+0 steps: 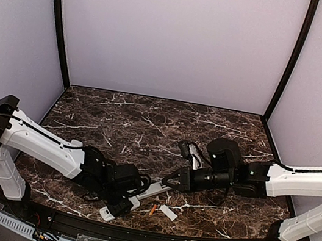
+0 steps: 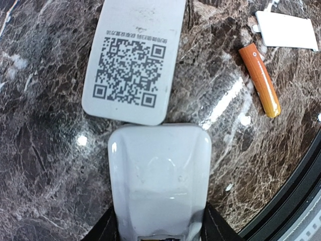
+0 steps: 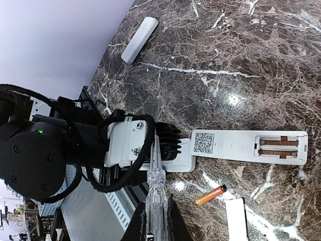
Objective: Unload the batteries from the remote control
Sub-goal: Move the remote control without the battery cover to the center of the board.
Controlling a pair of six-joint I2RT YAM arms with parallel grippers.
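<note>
- Lower centre of the left wrist view: the left gripper [image 2: 160, 227] sits half-wide, a finger against each side of a white casing [image 2: 159, 170]. It looks clamped on it.
- Right of it, one orange battery [image 2: 260, 79] lies loose on the tabletop [image 2: 40, 150], just beside a flat white cover [image 2: 287, 31].
- Above, the remote [image 2: 134, 55] lies back-up.
- Its compartment [image 3: 281, 147] is uncovered; both slots look brownish, and I cannot tell if a cell sits inside.
- The right gripper [image 3: 155, 150] is closed on a clear plastic tool.
- Likely mid-unloading: next, its tip must pry inside the compartment while the remote is kept steady.
</note>
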